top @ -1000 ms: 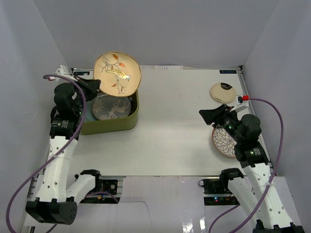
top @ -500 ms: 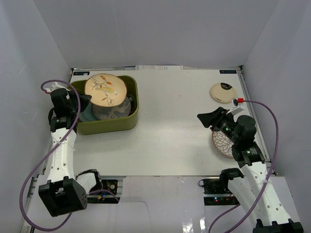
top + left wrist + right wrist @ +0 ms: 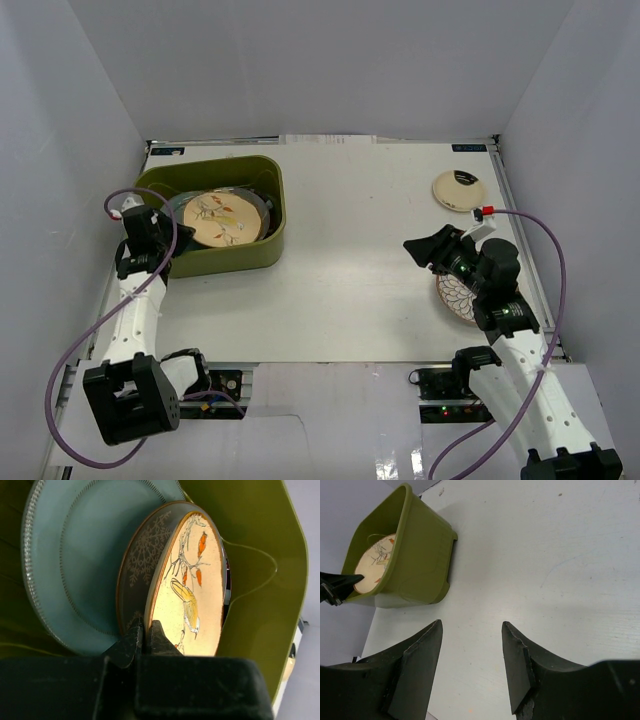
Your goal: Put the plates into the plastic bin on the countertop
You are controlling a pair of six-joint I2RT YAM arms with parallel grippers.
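My left gripper (image 3: 178,232) is shut on the near rim of the cream leaf-and-bird plate (image 3: 222,219) and holds it low inside the olive-green plastic bin (image 3: 258,252). In the left wrist view the cream plate (image 3: 196,595) lies on the grey deer plate (image 3: 142,565), with a blue-grey plate (image 3: 80,555) beneath. My right gripper (image 3: 418,247) is open and empty above the white countertop (image 3: 360,220). The brown-rimmed white petal plate (image 3: 456,297) lies under the right arm. The cream plate (image 3: 459,190) with a black patch lies at the back right.
White walls enclose the countertop on three sides. The bin (image 3: 415,560) also shows at the far left of the right wrist view, with the cream plate (image 3: 376,562) inside it.
My left gripper has lowered the cream leaf-and-bird plate from above the bin's back rim down into the bin, onto the deer plate. The right arm has moved slightly down.
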